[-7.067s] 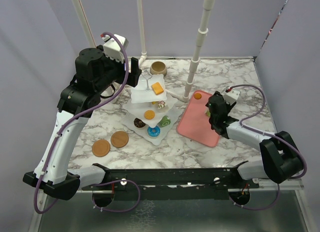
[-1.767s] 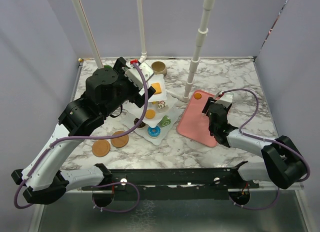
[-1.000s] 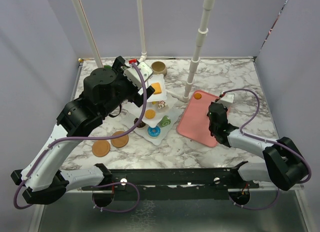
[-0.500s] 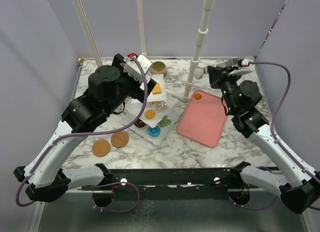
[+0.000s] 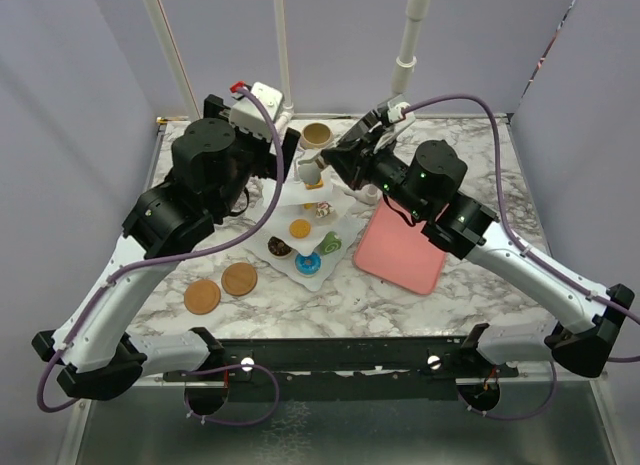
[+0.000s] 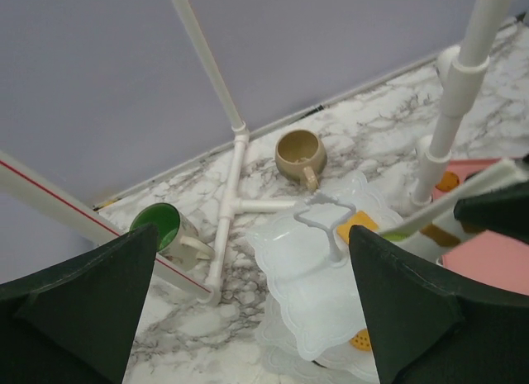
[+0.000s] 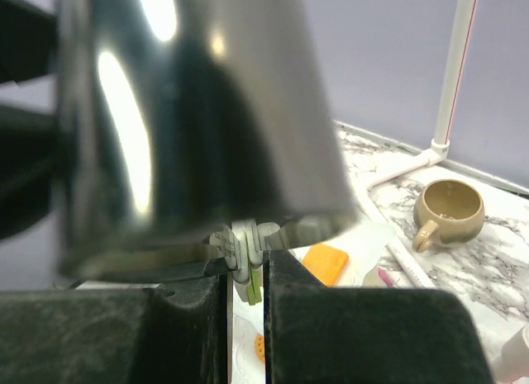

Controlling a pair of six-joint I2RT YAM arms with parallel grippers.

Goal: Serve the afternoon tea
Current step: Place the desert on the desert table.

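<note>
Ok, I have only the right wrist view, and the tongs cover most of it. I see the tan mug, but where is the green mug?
Observer: The green mug stands upright to the left of the tan mug, with a white pipe between them.
Operator: Good. And the other arm, is it holding something?
Observer: No. The left gripper is wide open and empty, by the stand; the tongs reach in from its right.
</note>
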